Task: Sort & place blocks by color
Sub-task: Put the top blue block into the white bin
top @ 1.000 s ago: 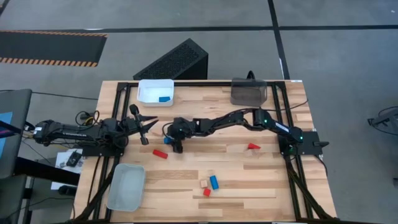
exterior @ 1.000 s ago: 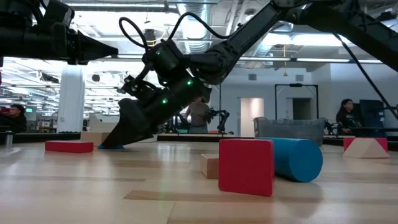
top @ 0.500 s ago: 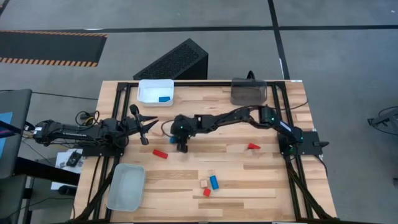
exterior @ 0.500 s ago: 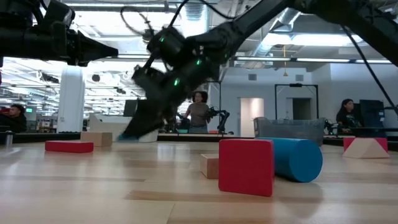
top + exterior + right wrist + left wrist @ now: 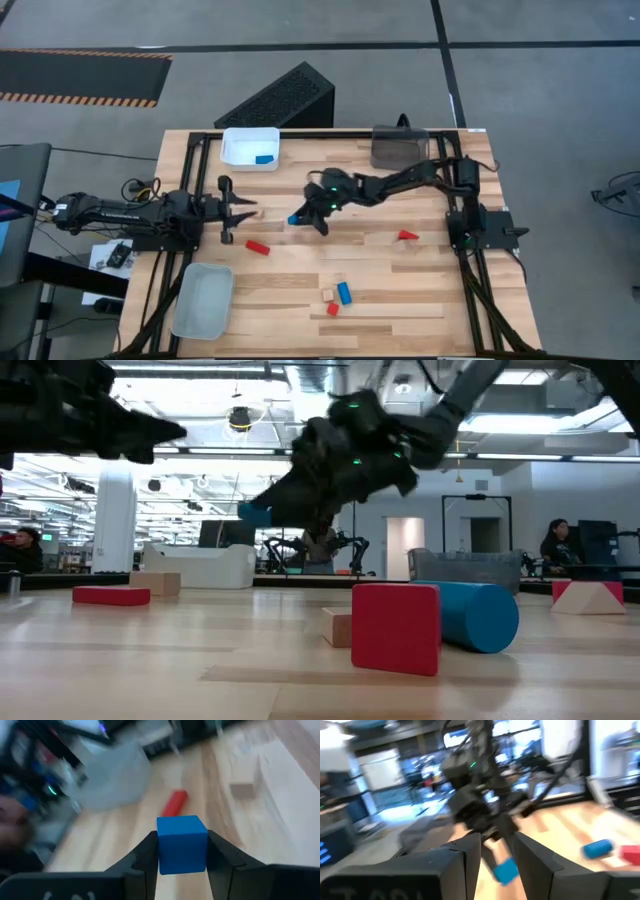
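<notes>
Lifted off the table [image 5: 400, 290] since the earlier frame, a blue block [image 5: 182, 844] was clamped in the right gripper [image 5: 300, 214] above mid-table, toward the far edge, ready for binning, while the left gripper [image 5: 240, 212], part open and empty, was held near the left edge.

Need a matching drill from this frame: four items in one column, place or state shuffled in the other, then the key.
Items
1. blue cube
2. white bin
3. red wedge
4. blue cylinder

Places or states
A. on the table near the right arm's base
B. clamped in the right gripper, off the table
C. far edge of the table, one blue block inside
D. on the table beside a red block and a wooden block

Pairs: 1-B, 2-C, 3-A, 4-D
</notes>
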